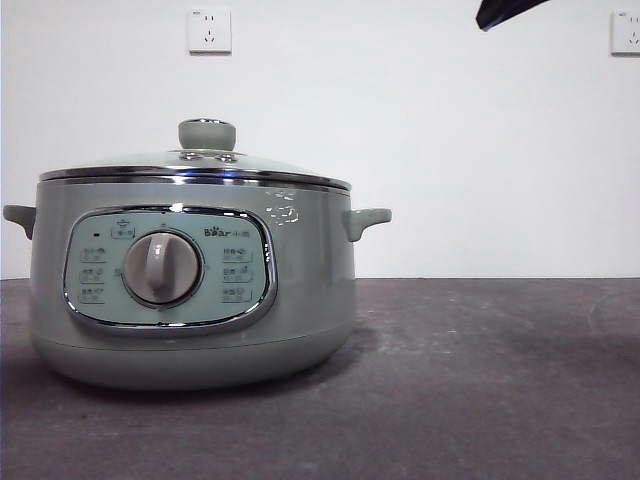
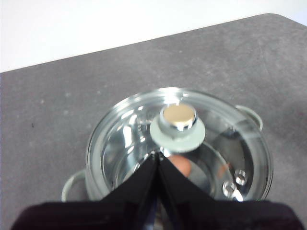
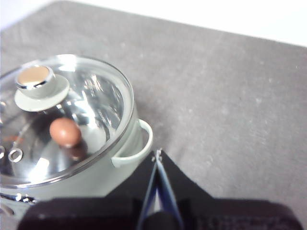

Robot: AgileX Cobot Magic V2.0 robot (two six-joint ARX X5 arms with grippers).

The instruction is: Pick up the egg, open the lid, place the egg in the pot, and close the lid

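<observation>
The pale green pot (image 1: 190,300) stands at the left of the table with the glass lid (image 1: 195,168) shut on it. The brown egg (image 3: 64,132) lies inside the pot under the lid; it also shows in the left wrist view (image 2: 181,165). My left gripper (image 2: 157,155) is shut and empty, held above the lid near its green knob (image 2: 177,127). My right gripper (image 3: 157,153) is shut and empty, held high beside the pot's side handle (image 3: 136,148). In the front view only a black tip (image 1: 505,12) shows at the top right.
The pot sits on a dark grey table (image 1: 480,380) before a white wall with two sockets (image 1: 209,30). The table's far edge shows in both wrist views.
</observation>
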